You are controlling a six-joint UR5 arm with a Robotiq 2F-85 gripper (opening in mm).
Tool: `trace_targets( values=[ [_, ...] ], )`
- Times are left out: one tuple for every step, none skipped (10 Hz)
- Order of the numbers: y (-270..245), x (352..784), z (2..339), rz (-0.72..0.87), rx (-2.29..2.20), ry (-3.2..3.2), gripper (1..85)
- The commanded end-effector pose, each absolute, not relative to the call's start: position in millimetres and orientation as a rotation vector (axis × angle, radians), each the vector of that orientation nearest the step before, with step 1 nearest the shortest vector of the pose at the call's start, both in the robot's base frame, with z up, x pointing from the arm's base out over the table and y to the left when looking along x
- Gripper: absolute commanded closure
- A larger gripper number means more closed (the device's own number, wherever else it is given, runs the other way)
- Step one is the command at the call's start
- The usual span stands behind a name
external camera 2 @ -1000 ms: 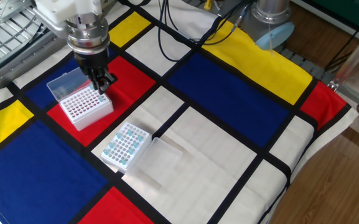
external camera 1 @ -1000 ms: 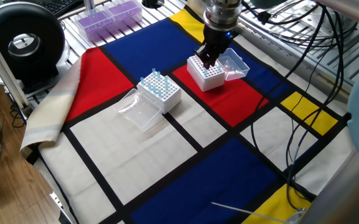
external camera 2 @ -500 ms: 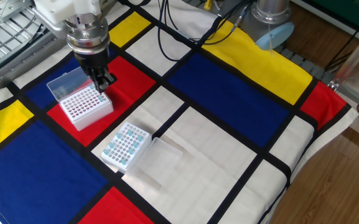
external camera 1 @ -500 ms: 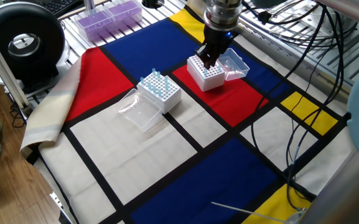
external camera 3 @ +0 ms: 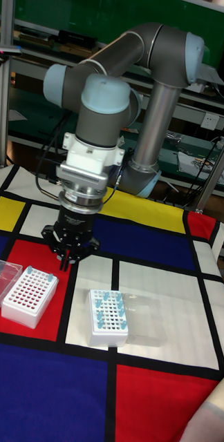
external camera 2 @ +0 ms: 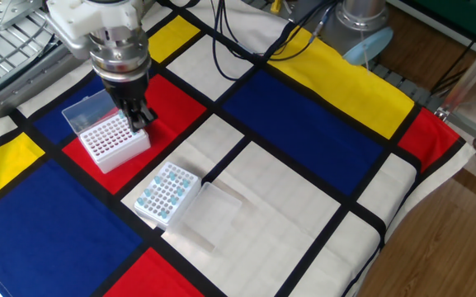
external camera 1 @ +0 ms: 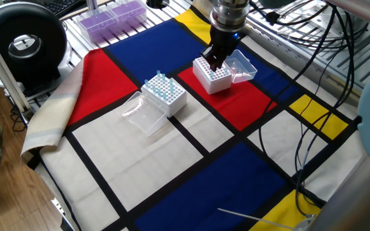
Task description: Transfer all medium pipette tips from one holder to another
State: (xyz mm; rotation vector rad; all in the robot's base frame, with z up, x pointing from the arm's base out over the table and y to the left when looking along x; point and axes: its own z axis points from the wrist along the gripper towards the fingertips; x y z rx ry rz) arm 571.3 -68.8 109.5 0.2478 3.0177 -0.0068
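Several medium pipette tips (external camera 1: pixel 160 85) (external camera 2: pixel 162 191) (external camera 3: pixel 112 304) with light-blue tops stand in a white rack (external camera 1: pixel 172 97) (external camera 2: pixel 180 183) (external camera 3: pixel 106 333) on a white square of the cloth. A second white rack (external camera 1: pixel 211 78) (external camera 2: pixel 110 147) (external camera 3: pixel 25 307) sits on a red square, and two blue-topped tips (external camera 3: pixel 28 269) stand at its far edge. My gripper (external camera 1: pixel 215 62) (external camera 2: pixel 141 122) (external camera 3: pixel 67 261) hangs just above that rack's far right corner, pointing down. Its fingers are close together. Whether a tip is between them cannot be made out.
Each rack has a clear lid folded open beside it (external camera 1: pixel 241 66) (external camera 1: pixel 141 112). A box of purple-tinted racks (external camera 1: pixel 111 16) and a black round device (external camera 1: pixel 24 42) stand at the back left. Cables (external camera 1: pixel 313 38) hang at the right. The cloth drops off the table's left edge (external camera 1: pixel 43 128).
In the other fixed view the gripper has shifted slightly down the picture over the red-square rack. The racks and tips have not moved.
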Motion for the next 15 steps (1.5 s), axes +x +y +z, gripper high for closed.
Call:
trace_targets(
  values=[
    [-38,585,120,0.042,0.283,3.003,71.7],
    [-30,587,123,0.061,0.286,3.002,71.3],
    [-22,590,125,0.061,0.296,3.004,71.3],
    [-14,594,124,0.062,0.300,3.002,71.3],
    [-2,600,124,0.084,0.301,2.995,70.3],
    [7,603,125,0.098,0.309,2.994,70.0],
    [13,605,126,0.101,0.316,2.993,69.7],
    [16,605,126,0.107,0.314,2.994,69.7],
    [19,606,126,0.126,0.306,2.992,68.0],
    [22,605,126,0.130,0.284,3.001,65.3],
    [29,607,126,0.145,0.287,2.998,63.3],
    [35,610,125,0.155,0.297,2.991,63.3],
    [41,614,121,0.168,0.299,2.976,63.3],
    [44,617,116,0.176,0.299,2.962,63.3],
    [46,618,113,0.177,0.299,2.954,63.3]
  ],
)
